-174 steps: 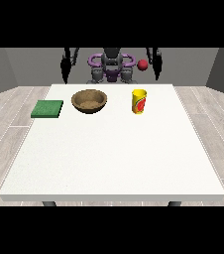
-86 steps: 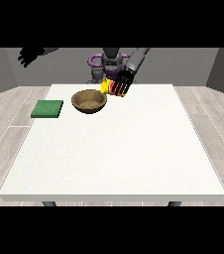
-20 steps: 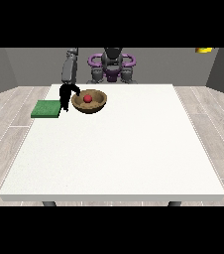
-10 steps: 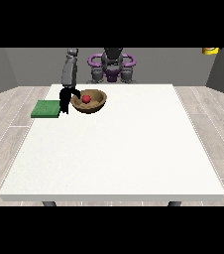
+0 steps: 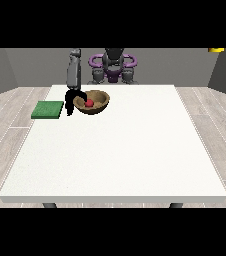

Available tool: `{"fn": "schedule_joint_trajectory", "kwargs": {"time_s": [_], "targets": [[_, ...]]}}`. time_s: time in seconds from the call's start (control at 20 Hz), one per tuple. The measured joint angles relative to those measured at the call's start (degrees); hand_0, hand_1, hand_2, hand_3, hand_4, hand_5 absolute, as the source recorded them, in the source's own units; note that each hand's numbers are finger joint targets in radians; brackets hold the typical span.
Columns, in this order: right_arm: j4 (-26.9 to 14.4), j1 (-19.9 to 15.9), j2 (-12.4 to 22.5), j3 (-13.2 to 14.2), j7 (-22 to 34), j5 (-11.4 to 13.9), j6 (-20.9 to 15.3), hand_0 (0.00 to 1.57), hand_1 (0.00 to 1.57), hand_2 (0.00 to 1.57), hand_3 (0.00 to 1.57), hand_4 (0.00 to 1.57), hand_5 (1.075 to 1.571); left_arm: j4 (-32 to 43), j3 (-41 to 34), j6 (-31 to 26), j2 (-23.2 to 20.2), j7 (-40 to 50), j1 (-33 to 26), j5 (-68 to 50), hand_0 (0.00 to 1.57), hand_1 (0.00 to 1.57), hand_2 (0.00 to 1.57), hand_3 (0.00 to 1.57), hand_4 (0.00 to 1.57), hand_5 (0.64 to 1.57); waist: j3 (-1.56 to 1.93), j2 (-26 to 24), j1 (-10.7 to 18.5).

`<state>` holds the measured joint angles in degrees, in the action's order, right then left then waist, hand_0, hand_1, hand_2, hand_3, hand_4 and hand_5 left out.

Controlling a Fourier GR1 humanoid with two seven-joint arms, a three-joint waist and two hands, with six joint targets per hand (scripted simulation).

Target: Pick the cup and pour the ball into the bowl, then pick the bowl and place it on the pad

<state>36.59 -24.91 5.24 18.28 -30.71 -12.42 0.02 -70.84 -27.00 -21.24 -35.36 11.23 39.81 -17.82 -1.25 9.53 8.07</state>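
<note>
— Where does the ball stand?

— The red ball (image 5: 89, 103) lies inside the brown bowl (image 5: 99, 104), at the far left part of the white table (image 5: 120, 150). The green pad (image 5: 48, 109) lies just left of the bowl, apart from it.

— And the hands?

— The hand at the view's left (image 5: 73, 100) is at the bowl's left rim, fingers curled round it, under a grey arm (image 5: 74, 70). A yellow thing (image 5: 216, 50), likely the cup, shows at the top right edge; the other hand's fingers cannot be told.
</note>
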Motion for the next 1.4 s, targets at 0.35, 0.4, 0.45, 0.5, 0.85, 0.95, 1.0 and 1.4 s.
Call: {"fn": "schedule_joint_trajectory", "kwargs": {"time_s": [0.35,0.4,0.45,0.5,0.85,0.95,1.0,1.4], "targets": [[2.08,3.61,3.10,-0.16,-0.80,2.55,-6.39,1.57,1.57,1.57,1.41,0.92,1.525,-1.07,-1.11,-1.40,-1.19,-0.15,0.82,-2.09,0.00,0.00,0.00,0.00,1.11,1.519,-1.05,1.30,2.15],[2.81,4.09,3.11,-0.14,-0.72,2.38,-7.01,1.57,1.57,1.57,1.42,0.95,1.530,-0.96,-1.33,-1.88,-1.53,-0.19,0.91,-2.48,0.00,0.00,0.00,0.00,1.13,1.517,-1.03,1.48,2.51],[3.35,4.40,3.14,-0.19,-0.07,2.28,-7.77,1.57,1.57,1.57,1.37,0.96,1.536,-0.83,-1.46,-1.98,-1.63,-0.21,0.84,-2.60,0.00,0.00,0.00,0.00,1.14,1.520,-0.89,1.39,2.78],[4.01,4.73,3.23,-0.54,0.19,2.44,-8.23,1.57,1.57,1.57,1.29,0.99,1.542,-0.47,-1.75,-2.24,-1.84,-0.47,0.61,-2.74,0.00,0.00,0.00,0.00,1.16,1.527,-0.74,1.42,2.88],[6.76,3.97,7.34,-4.84,16.32,5.50,-12.34,1.57,1.57,1.57,1.04,1.03,1.556,3.99,-2.74,-3.02,-2.66,-1.14,-2.03,-2.25,0.00,0.00,0.00,0.00,1.20,1.534,0.86,-2.29,0.88],[7.20,3.17,11.18,-5.69,22.24,6.84,-12.09,1.57,1.57,1.57,0.97,1.05,1.557,5.63,-3.31,-3.05,-3.16,-2.15,-3.33,-1.59,0.00,0.00,0.00,0.00,1.20,1.540,0.93,-3.23,-0.92],[7.68,2.49,12.56,-6.40,25.66,7.55,-12.04,1.57,1.57,1.57,0.97,1.06,1.556,6.65,-3.48,-3.22,-3.32,-2.58,-4.07,-1.29,0.00,0.00,0.00,0.00,1.20,1.538,0.95,-4.11,-1.79],[10.87,-1.71,24.00,-7.02,39.12,9.02,-5.90,1.57,1.57,1.57,0.67,1.07,1.566,11.87,-5.47,-4.12,-5.75,-7.92,-8.49,0.36,0.00,0.00,0.00,0.00,1.21,1.543,1.15,-5.73,-6.88]]}}
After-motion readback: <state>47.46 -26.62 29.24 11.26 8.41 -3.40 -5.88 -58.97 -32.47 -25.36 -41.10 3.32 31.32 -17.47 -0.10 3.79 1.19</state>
